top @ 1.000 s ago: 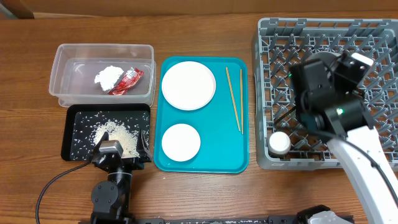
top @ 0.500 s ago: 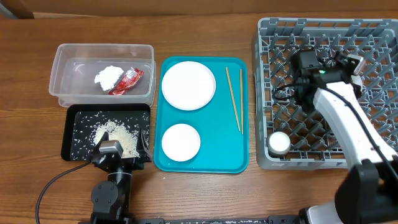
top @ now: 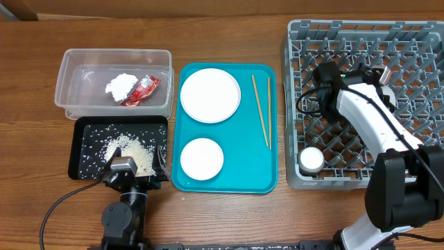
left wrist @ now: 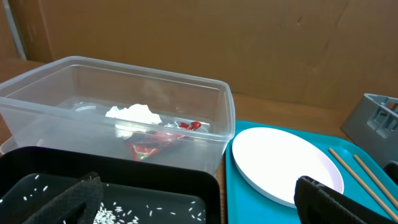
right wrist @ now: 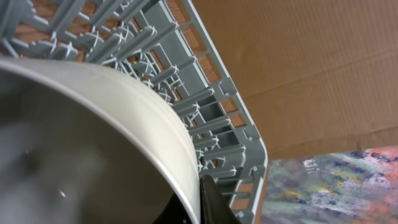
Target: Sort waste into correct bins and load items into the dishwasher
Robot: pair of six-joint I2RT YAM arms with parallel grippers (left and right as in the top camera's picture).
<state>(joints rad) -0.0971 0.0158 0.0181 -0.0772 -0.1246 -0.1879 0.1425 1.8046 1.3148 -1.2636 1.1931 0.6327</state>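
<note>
You have the waste side finished, as far as the pictures show. The tissue wad (top: 122, 84) and the red wrapper (top: 142, 91) lie in the clear tub (top: 114, 55) at the upper left of the overhead view. The rice scraps (top: 132, 149) are heaped in the black tray (top: 80, 149) just below it.

Loading is partly done. The small cup (top: 311, 160) sits in the lower-left corner of the dish rack (top: 409, 42). Your right gripper (top: 325, 90) is over the rack's right-centre with the bowl (right wrist: 93, 137). The wrist view shows one dark finger (right wrist: 210, 199) against the outside of the rim, so I judge it pinched on the rim, though the second finger is hidden. Overhead, the arm covers the bowl, so you cannot tell whether it rests on the pegs yet.

Left to load are the large plate (top: 210, 95), the small plate (top: 202, 158) and the two chopsticks (top: 261, 111), all on the teal tray (top: 229, 186) in the middle of the frame.

The bowl is round and has no long axis. In the wrist view its hollow faces the camera, with the rim sweeping from upper left to lower centre. The chopsticks lie side by side at the tray's right, long axes running top to bottom, the left one leaning toward the lower right.

Your left gripper (left wrist: 198, 183) has its fingers spread wide, holding nothing, at the black tray's lower edge.
</note>
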